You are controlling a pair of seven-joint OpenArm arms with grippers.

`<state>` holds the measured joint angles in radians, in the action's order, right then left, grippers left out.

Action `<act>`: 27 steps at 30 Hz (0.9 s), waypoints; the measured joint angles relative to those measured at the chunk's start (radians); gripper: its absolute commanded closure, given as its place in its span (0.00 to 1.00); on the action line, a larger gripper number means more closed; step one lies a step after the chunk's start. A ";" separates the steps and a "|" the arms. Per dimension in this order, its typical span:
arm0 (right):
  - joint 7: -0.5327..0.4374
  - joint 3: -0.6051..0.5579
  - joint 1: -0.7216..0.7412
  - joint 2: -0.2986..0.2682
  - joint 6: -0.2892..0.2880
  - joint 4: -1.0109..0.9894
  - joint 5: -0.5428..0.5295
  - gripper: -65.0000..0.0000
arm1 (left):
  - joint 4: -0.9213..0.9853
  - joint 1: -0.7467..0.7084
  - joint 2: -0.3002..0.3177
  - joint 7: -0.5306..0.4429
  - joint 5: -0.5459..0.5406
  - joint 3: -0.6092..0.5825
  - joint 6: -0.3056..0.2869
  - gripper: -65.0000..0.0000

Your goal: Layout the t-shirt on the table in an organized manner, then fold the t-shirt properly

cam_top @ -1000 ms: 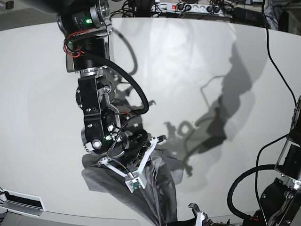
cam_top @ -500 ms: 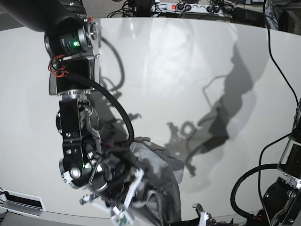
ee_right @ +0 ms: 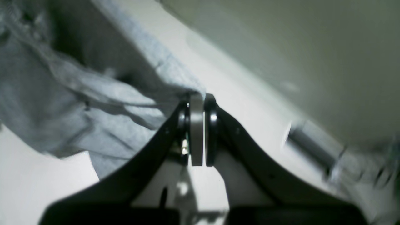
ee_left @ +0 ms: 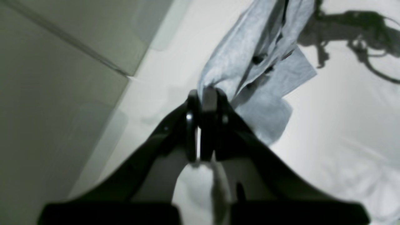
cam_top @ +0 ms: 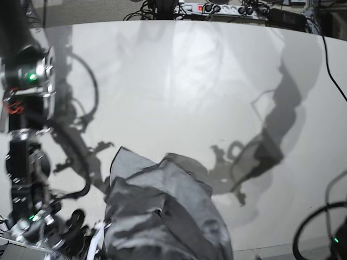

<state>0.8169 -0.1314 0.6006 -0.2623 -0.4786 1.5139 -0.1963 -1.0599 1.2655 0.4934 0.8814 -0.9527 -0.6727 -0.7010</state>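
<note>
The left gripper (ee_left: 202, 100) has its jaws pressed together on a bunched edge of the grey t-shirt (ee_left: 250, 59). From that pinch the cloth stretches away in a gathered band, with loose flaps spreading to one side over the white table (ee_left: 343, 125). The shadow of an arm lies on the table beyond the cloth.

The right gripper (ee_right: 197, 104) is likewise clamped tight, its jaws biting a fold of the t-shirt (ee_right: 62, 109) right at their tips. The fabric trails off from there in wrinkled, sagging folds, and the table (ee_right: 31, 181) shows pale below it. This view is blurred, and the greenish surface beyond the table edge cannot be made out clearly.

In the base view the t-shirt (cam_top: 162, 211) sits at the near edge of the table (cam_top: 190, 81), rumpled and raised in folds, one corner pointing out toward the arm on that view's left. That arm (cam_top: 27, 135) stands upright just beside the cloth. The rest of the tabletop carries only arm shadows. A power strip (cam_top: 217, 8) and cables lie beyond its far edge.
</note>
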 measured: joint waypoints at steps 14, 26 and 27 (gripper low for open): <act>0.014 0.001 0.312 -0.203 -0.018 -0.057 -0.097 1.00 | -0.003 -0.004 0.007 0.097 -0.166 0.005 0.004 1.00; 0.269 0.002 0.258 -0.134 -0.197 -0.291 -0.701 0.42 | -0.002 -0.004 0.002 0.133 -0.193 0.005 0.004 1.00; 0.265 0.002 0.239 -0.107 -0.208 -0.321 -0.700 0.37 | -0.001 -0.004 0.002 0.133 -0.193 0.005 0.004 1.00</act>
<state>1.0821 -0.1295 0.8394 -0.3695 -0.6868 1.1927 -0.8959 -1.0607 1.2613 0.4957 1.0145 -1.1458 -0.6682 -0.6971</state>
